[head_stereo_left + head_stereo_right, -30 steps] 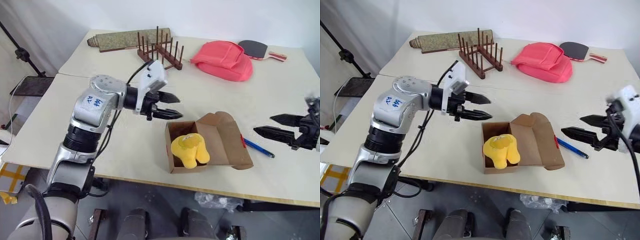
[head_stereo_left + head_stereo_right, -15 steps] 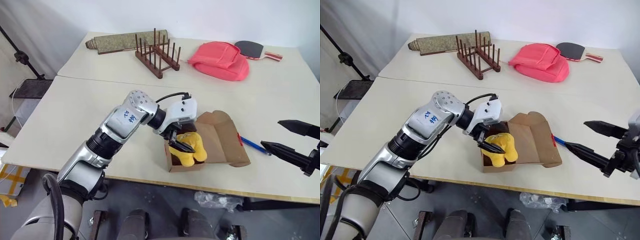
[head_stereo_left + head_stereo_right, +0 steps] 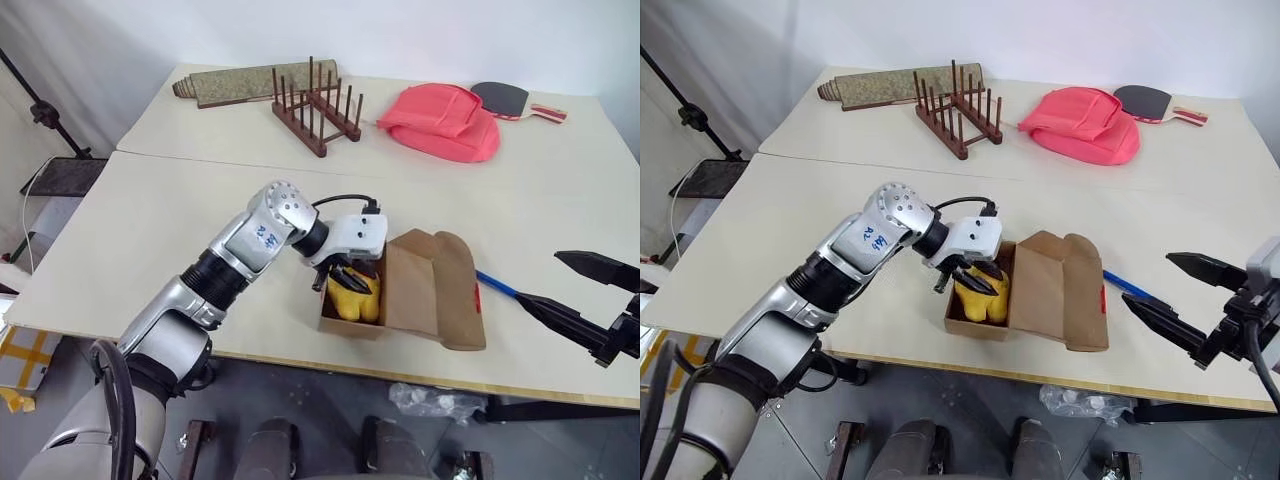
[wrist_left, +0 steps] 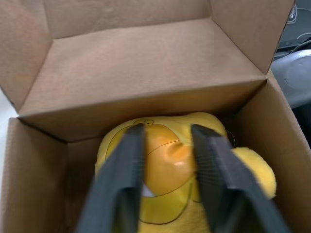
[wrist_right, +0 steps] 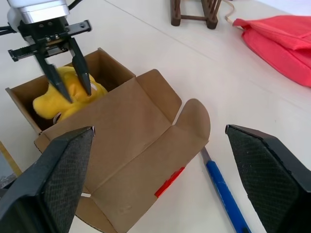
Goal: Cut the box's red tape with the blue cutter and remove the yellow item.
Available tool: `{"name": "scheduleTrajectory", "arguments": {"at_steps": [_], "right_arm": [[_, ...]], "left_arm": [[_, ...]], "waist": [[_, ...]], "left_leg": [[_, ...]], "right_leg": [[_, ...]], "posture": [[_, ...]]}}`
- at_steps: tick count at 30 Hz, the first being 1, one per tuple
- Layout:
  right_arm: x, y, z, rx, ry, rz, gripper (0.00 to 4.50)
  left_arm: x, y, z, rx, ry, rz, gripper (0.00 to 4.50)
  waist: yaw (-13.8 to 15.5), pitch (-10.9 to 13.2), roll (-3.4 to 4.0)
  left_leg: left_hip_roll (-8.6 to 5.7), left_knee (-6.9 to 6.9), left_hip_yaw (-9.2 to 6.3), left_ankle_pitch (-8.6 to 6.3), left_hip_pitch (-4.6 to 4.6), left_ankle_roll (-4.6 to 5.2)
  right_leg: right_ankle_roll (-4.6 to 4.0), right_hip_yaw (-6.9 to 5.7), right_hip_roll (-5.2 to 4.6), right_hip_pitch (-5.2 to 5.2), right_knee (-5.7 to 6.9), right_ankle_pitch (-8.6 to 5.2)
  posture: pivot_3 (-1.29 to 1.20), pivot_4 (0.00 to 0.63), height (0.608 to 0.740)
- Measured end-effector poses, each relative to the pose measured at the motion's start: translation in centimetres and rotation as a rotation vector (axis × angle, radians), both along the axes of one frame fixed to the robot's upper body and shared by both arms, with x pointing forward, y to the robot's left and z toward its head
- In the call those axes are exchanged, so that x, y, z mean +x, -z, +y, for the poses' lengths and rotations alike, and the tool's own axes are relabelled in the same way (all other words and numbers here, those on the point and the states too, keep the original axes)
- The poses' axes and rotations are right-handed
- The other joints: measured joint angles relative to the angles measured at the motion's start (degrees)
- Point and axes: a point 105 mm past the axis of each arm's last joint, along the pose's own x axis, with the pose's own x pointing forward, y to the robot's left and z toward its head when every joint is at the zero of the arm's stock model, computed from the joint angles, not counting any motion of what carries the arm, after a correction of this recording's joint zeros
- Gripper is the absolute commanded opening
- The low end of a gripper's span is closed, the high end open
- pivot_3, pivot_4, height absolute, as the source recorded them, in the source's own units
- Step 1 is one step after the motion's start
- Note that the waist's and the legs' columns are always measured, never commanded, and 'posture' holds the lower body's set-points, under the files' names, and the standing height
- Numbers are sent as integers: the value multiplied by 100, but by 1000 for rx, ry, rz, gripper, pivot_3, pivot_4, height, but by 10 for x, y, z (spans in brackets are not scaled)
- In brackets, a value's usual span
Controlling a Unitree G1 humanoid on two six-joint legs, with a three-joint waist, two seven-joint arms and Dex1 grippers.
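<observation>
Box [image 3: 400,300] of brown cardboard sits open near the table's [image 3: 180,215] front edge, its lid flap folded out flat on the side toward the right end effector, a scrap of red tape [image 5: 169,181] on the flap's edge. Inside the box lies the yellow item [image 4: 167,160], a plush toy. The left end effector [image 3: 350,282] reaches down into the box, its two black fingers [image 4: 121,179] narrowed onto the toy's top, pressing it from both sides. Beside the flap lies the blue cutter [image 5: 224,191] on the table. The right end effector [image 3: 1180,305] hovers spread wide beyond the cutter, empty. Behind the box stand a wooden rack [image 3: 315,105], a red bag [image 3: 445,122], a paddle [image 3: 515,98] and a rolled mat [image 3: 235,82].
</observation>
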Motion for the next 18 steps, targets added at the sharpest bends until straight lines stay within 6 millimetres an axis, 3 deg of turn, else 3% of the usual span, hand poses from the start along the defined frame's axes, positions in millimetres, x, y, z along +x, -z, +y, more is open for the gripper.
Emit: {"name": "scheduleTrajectory", "arguments": {"at_steps": [2,18], "right_arm": [[0,-1,0,-2,-1,-3,4500],[4,-5,-3,-12,0,-10,4500]], "left_arm": [[0,-2,0,3,9,-3,16],[5,-50,6,-146,-66,56,16]], "waist": [[1,0,0],[2,0,-1]], "left_leg": [[0,0,0,0,-1,0],[0,0,0,0,-3,1]], "right_leg": [[0,0,0,0,0,0],[0,-2,0,-1,1,0]], "posture": [[0,150,740],[0,150,740]]}}
